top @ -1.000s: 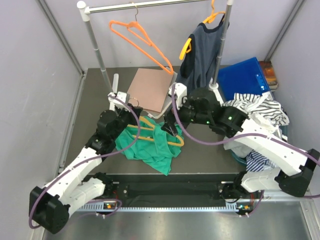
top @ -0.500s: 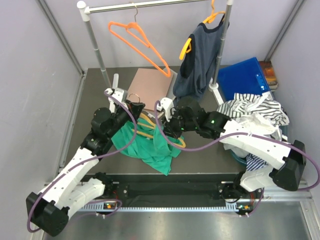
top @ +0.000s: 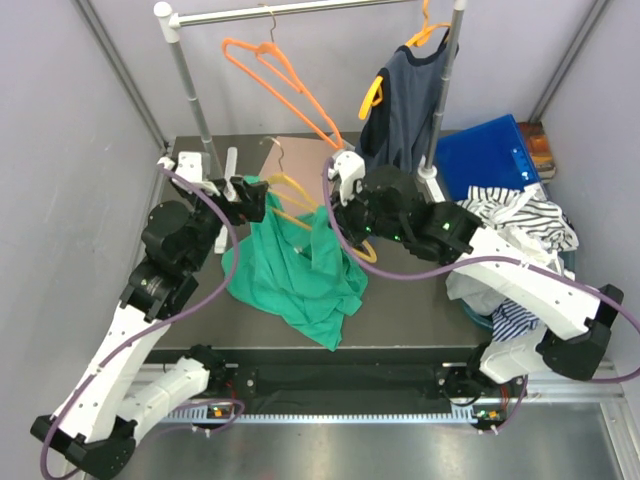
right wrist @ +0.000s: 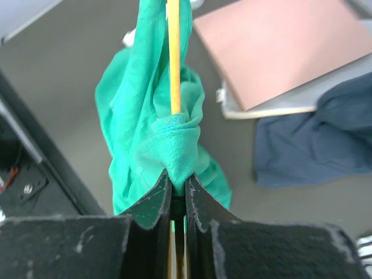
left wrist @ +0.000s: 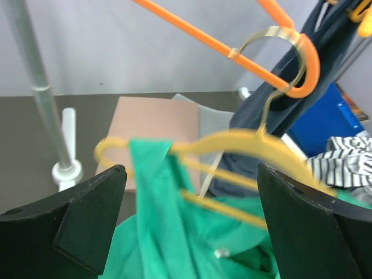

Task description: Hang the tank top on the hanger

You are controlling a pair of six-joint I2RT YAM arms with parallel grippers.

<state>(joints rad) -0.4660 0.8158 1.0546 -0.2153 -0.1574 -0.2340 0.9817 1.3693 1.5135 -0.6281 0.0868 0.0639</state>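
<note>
The teal tank top hangs in a crumpled drape from the pale yellow hanger, which is held up above the table. My right gripper is shut on a bunched fold of the tank top together with the hanger's bar, which runs straight out from between the jaws. My left gripper stands wide open at the hanger's left end. In the left wrist view the hanger and tank top lie between and beyond its spread fingers, touching neither.
A vivid orange hanger and a dark navy top hang on the rail at the back. Its posts stand on the table. A brown board lies behind the tank top. A blue bin and a striped garment are at the right.
The right gripper shut on the hanger and tank top. The left gripper opened, let go and rose to the left.
</note>
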